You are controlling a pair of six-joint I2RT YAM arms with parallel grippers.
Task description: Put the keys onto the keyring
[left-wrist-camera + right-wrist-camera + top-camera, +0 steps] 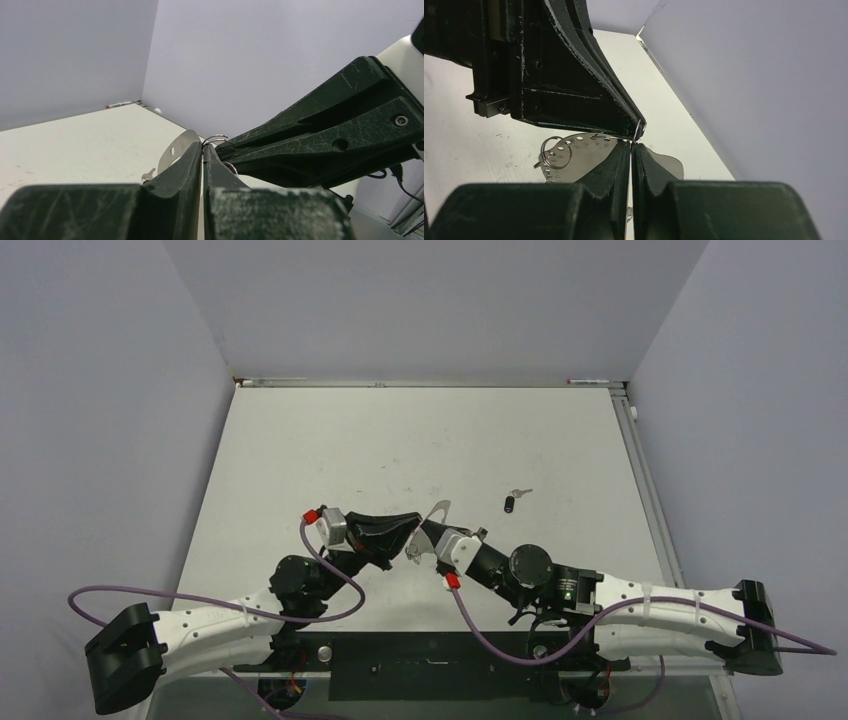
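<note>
Bench (400,440): white, walls on left, far and right sides, with broad open surface beyond the arms toward the far edge. Left jaws together, clamped on the keyring (639,129) wire, mid-front of bench. Right jaws together, tips meeting the same wire; grip unclear. Perforated silver plate (584,150) hangs there; markings by its holes unreadable. Keys (512,501) lie loose right of jaws, away from edges.
</note>
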